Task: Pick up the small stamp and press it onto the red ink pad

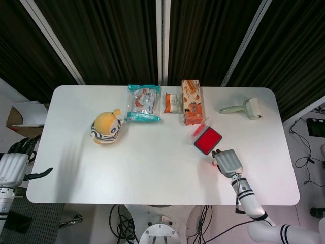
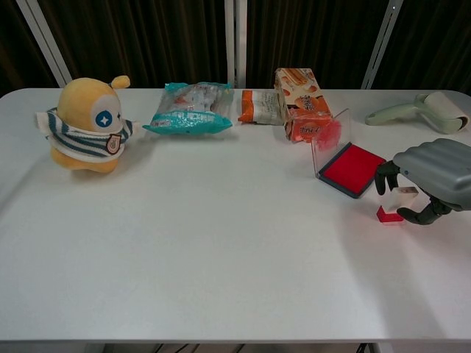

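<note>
The small stamp (image 2: 392, 204), white on top with a red base, stands just right of the open red ink pad (image 2: 352, 168) (image 1: 207, 140) and a little nearer the front edge. My right hand (image 2: 430, 173) (image 1: 227, 161) arches over it and pinches it between a finger and the thumb; the stamp's base is at or just above the tabletop. The pad's clear lid (image 2: 329, 140) stands upright on its far left side. Off the table at the lower left of the head view, my left hand (image 1: 12, 165) hangs with fingers apart, holding nothing.
A yellow plush toy (image 2: 87, 125) sits at the left. Along the back lie a teal snack bag (image 2: 193, 107), a small orange packet (image 2: 260, 107), an orange box (image 2: 302, 103) just behind the pad, and a lint roller (image 2: 423, 109) at the far right.
</note>
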Motion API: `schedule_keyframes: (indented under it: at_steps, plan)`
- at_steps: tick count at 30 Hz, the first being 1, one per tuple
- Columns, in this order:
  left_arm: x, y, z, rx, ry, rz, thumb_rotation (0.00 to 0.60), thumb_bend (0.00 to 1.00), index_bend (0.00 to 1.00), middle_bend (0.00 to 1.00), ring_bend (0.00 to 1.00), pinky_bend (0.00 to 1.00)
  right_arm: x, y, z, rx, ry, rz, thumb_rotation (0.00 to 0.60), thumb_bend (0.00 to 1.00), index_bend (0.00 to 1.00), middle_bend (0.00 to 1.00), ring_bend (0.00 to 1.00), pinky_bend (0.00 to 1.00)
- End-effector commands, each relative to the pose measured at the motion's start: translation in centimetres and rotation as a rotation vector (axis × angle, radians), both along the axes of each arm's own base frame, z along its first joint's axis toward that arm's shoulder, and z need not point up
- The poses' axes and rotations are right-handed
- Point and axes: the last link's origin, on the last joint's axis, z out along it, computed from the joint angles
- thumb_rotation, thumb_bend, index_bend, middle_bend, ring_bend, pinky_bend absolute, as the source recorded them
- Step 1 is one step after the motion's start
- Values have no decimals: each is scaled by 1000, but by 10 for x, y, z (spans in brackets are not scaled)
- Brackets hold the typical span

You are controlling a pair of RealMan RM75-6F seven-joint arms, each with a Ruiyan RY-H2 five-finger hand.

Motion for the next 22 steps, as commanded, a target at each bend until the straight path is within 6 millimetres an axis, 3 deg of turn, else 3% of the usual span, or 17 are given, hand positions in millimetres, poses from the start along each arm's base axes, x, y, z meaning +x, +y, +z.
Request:
schedule_keyframes:
  at_steps: [1,5,7,10,12,14,16,18,22]
  plan:
    - [0,0,0,0,0,0,348,104,54,169,118,199,0,1,2,7,6,1,600,250,330,353,725,931]
    - [0,-1,1,1,0,-1,347,104,54,169,118,199,-1,7,11,13,19,4,600,225,182,277,725,931]
    - [0,-1,1,5,-1,-1,344,104,54,169,118,199,0,13,26,-7,15,13,600,207,112,237,725,931]
    - [1,-1,2,7,1,0,345,104,54,169,118,199,0,27,61,-78,-27,26,600,172,28,176,698,925]
    - [3,-1,3,9,1,-4,344,104,54,169,118,199,-3,38,91,-151,-73,29,600,150,2,133,575,880]
    - [5,-1,4,10,1,-8,346,104,54,169,118,199,-9,48,115,-201,-112,32,600,131,0,78,337,688]
    - [8,-1,5,10,5,-13,349,104,54,169,118,199,-17,54,138,-256,-153,57,600,105,0,14,74,254]
    - [9,0,6,12,7,-14,348,104,54,169,118,199,-29,54,154,-323,-201,77,600,82,0,0,0,15]
    - [10,1,4,10,6,-14,347,104,53,169,118,199,-50,50,168,-400,-237,37,600,74,0,0,0,0]
